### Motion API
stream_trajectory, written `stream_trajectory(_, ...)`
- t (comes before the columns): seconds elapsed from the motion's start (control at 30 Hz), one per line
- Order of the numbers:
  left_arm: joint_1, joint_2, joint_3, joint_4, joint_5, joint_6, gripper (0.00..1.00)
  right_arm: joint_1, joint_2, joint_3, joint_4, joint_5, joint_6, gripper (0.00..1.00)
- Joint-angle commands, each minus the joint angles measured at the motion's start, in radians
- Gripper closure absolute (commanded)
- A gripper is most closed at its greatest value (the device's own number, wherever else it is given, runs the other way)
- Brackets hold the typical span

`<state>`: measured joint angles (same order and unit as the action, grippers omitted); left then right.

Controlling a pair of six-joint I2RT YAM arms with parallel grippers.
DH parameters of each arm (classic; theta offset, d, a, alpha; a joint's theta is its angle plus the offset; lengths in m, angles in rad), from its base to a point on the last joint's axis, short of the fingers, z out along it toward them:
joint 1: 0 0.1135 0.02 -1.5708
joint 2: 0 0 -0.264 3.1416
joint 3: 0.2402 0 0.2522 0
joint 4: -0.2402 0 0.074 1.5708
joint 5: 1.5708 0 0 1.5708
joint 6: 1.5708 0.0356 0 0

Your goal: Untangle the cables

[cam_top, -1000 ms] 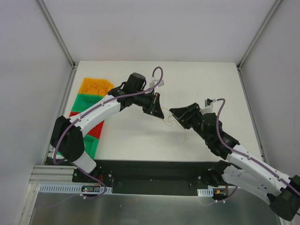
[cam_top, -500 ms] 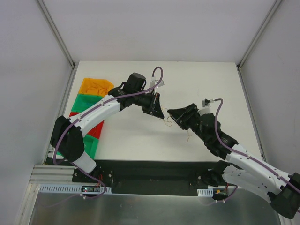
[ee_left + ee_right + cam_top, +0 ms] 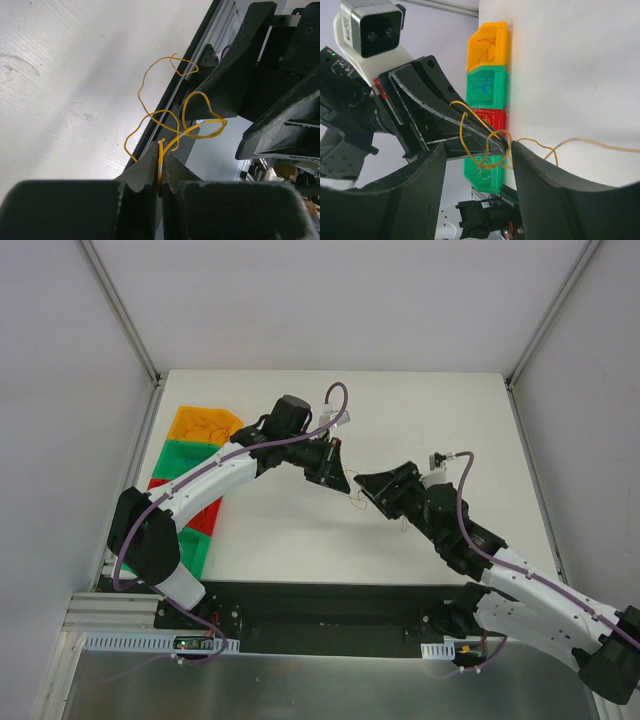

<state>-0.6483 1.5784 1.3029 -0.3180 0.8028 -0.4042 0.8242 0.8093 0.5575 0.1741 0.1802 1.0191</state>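
Yellow-orange cables [image 3: 206, 124] hang in loose loops between my two arms over the middle of the table [image 3: 450, 410]. One end is clamped in the left gripper [image 3: 160, 149], whose fingers are pressed together on the wire. The right gripper [image 3: 477, 147] faces it from the right with its fingers wide apart. The loops lie in the gap between them, touching neither pad as far as I can tell.

Over the last second my right arm has slid leftward, closing in until the two gripper tips sit just beside each other; the left arm has not budged. The tail of wire that trailed on the table toward the near side a second ago now shows shorter and fainter from above.

I read this as the approach for a second grasp: with the wire held at two places, the arms could draw apart and open the tangle. The crossing loops look light and springy, so the hard part will be closing on one strand and not the whole bunch. Along the left edge of the table, a row of coloured bins [image 3: 190, 455] holds other thin strands.
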Motion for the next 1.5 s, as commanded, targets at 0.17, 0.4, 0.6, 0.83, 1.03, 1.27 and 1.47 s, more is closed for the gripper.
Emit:
stream_trajectory(0.17, -0.007, -0.018, 0.001, 0.022, 0.015, 0.005, 1.0, 0.013, -0.137, -0.021, -0.102, 0.067, -0.01, 0.4)
stream_trajectory(0.4, -0.007, -0.012, 0.001, 0.023, 0.015, 0.005, 1.0, 0.015, -0.105, -0.024, -0.042, 0.048, 0.013, 0.41)
stream_trajectory(0.6, -0.007, -0.011, 0.001, 0.023, 0.021, 0.002, 1.0, 0.015, -0.055, -0.025, 0.04, 0.041, 0.03, 0.43)
stream_trajectory(0.83, -0.007, -0.014, 0.001, 0.023, 0.021, 0.002, 1.0, 0.013, -0.027, -0.005, 0.07, 0.039, 0.03, 0.44)
stream_trajectory(1.03, -0.008, -0.012, 0.001, 0.023, 0.022, 0.002, 1.0, 0.015, -0.048, -0.01, 0.068, 0.061, 0.027, 0.47)
stream_trajectory(1.27, -0.011, -0.011, 0.001, 0.022, 0.027, -0.001, 1.0, 0.015, -0.045, -0.016, 0.087, 0.087, 0.045, 0.48)
stream_trajectory(1.47, -0.016, -0.009, 0.001, 0.022, 0.022, 0.004, 1.0, 0.015, -0.048, -0.001, 0.059, 0.085, 0.038, 0.49)
